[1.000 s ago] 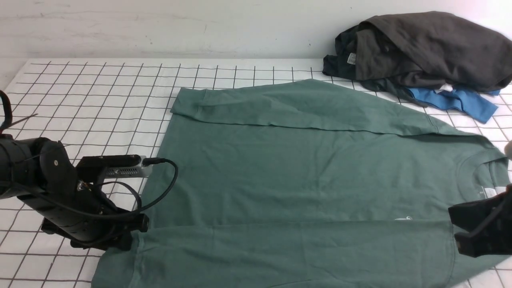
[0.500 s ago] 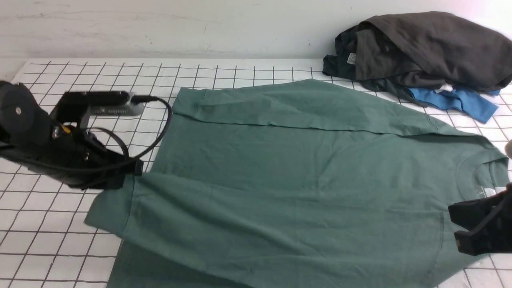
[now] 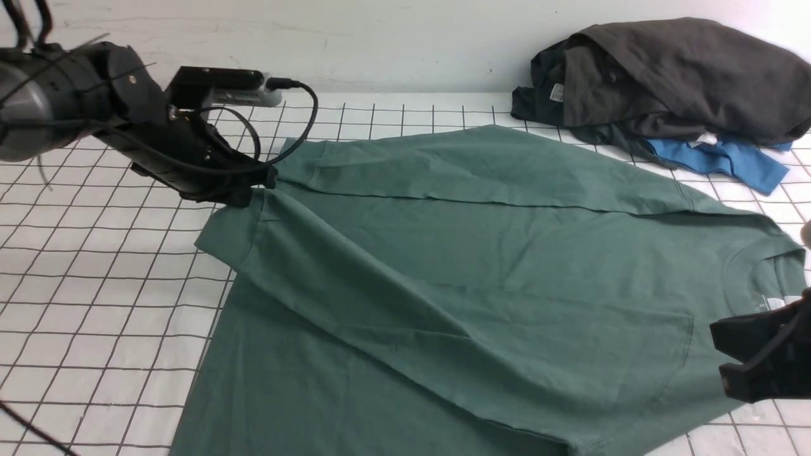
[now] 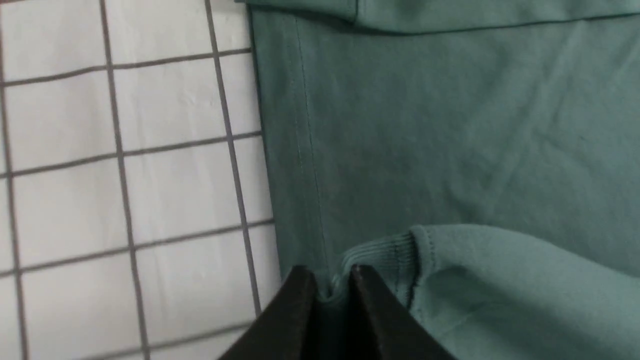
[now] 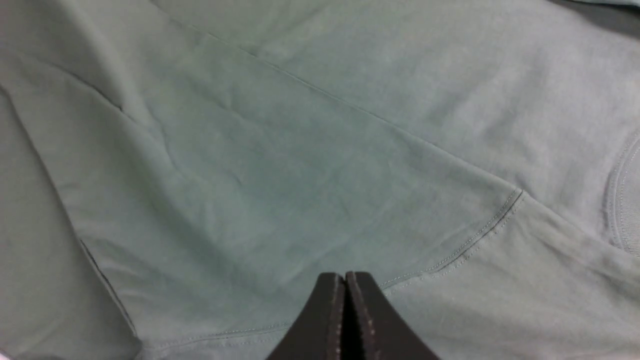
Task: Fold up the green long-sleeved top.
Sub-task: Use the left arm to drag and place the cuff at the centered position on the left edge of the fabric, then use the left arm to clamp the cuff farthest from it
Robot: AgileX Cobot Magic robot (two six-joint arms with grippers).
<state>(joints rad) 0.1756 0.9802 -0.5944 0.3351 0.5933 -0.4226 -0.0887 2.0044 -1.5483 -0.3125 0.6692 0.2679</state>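
Green top (image 3: 481, 266): spread on the checked table cover (image 3: 95, 285), filling the middle of the front view and running out toward 3 and 6 o'clock, with the collar (image 3: 757, 263) at 3 o'clock.
Far sleeve (image 3: 443, 168): folded flat across the body, toward 12 o'clock.
Near sleeve (image 3: 355, 297): drawn up in a slanting band from 4 o'clock toward 10 o'clock, over the body.
My left gripper (image 3: 256, 190): at 10 o'clock, by the top's hem corner. My fingers (image 4: 295, 310) pinch the ribbed cuff (image 4: 380, 250) of the near sleeve.
My right gripper (image 3: 719, 358): at 4 o'clock, over the shoulder seam just beside the collar. My fingers (image 5: 325, 320) are pressed together. No cloth is caught between them.
Dark heap of clothes (image 3: 671, 76): at 1 o'clock, against the wall.
Blue garment (image 3: 722, 158): sticks out from under the heap, near the top's far shoulder.
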